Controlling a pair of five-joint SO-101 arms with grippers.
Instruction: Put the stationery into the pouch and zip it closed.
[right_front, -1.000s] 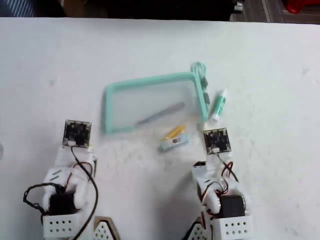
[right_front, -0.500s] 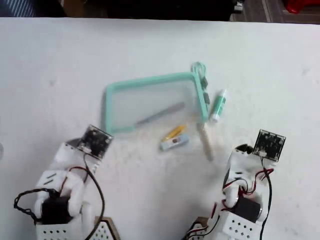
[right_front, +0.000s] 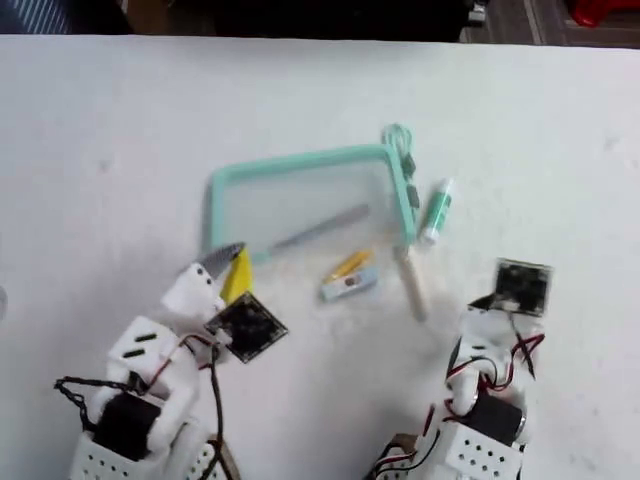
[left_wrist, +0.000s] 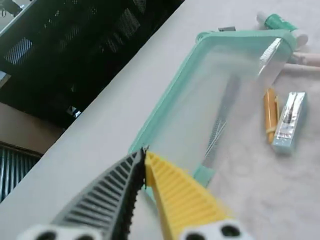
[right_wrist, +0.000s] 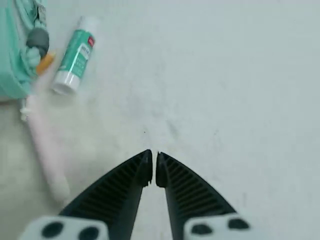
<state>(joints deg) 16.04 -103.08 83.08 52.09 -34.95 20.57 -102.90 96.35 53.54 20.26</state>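
The clear pouch (right_front: 300, 200) with a teal rim lies flat mid-table, a grey pen (right_front: 322, 230) inside it. Beside its near edge lie a yellow clip (right_front: 348, 265), a small blue-and-silver block (right_front: 349, 286) and a cream pen (right_front: 411, 283). A green glue stick (right_front: 436, 211) rests by the zipper end. My left gripper (right_front: 229, 262) is shut and empty, its tips (left_wrist: 144, 155) just off the pouch's (left_wrist: 225, 80) near left corner. My right gripper (right_wrist: 151, 167) is shut and empty over bare table, to the right of the cream pen (right_wrist: 45, 145) and glue stick (right_wrist: 75, 55).
The white table (right_front: 120, 120) stretches wide around the pouch. Dark room and furniture lie past the far edge. The right arm's wrist board (right_front: 521, 285) stands right of the cream pen. The zipper pull cord (right_front: 398, 135) curls at the pouch's far right corner.
The left arm has swung forward and right, bringing its shut gripper to the pouch's near left corner. The right arm has shifted right, uncovering the cream pen.
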